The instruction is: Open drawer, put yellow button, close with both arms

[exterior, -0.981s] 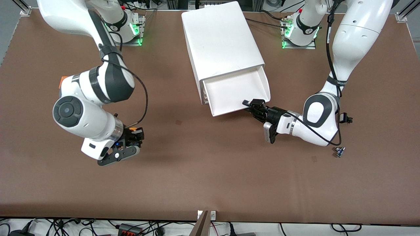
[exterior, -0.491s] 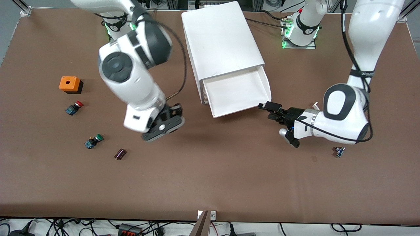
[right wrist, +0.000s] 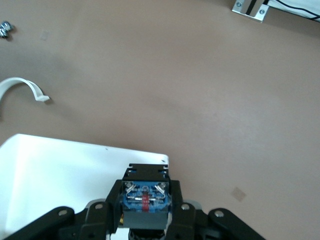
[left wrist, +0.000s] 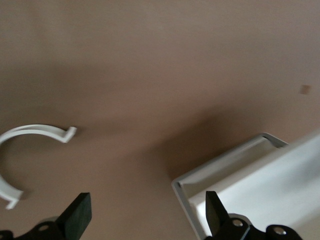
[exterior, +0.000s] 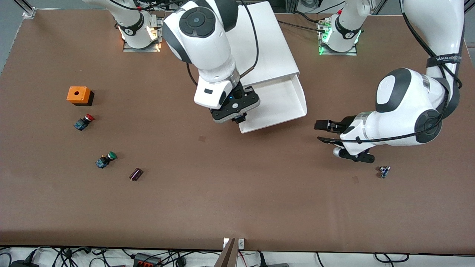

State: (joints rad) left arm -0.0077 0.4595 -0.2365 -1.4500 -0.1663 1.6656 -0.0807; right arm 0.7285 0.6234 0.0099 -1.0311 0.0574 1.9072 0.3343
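The top drawer stands pulled out of the white cabinet and looks empty. My right gripper is over the drawer's front corner at the right arm's end. It is shut on the yellow button, whose blue base shows between the fingers; its cap is hidden. The drawer shows below it. My left gripper is open and empty, beside the drawer toward the left arm's end. In the left wrist view its open fingers frame the drawer's other front corner.
Toward the right arm's end lie an orange box, a red button, a green button and a small dark cylinder. A small blue part lies near the left arm. A white curved strip lies on the table.
My right arm carried the yellow button from the right arm's end of the table to over the drawer's front corner. My left gripper drew back from the drawer's front toward the left arm's end.
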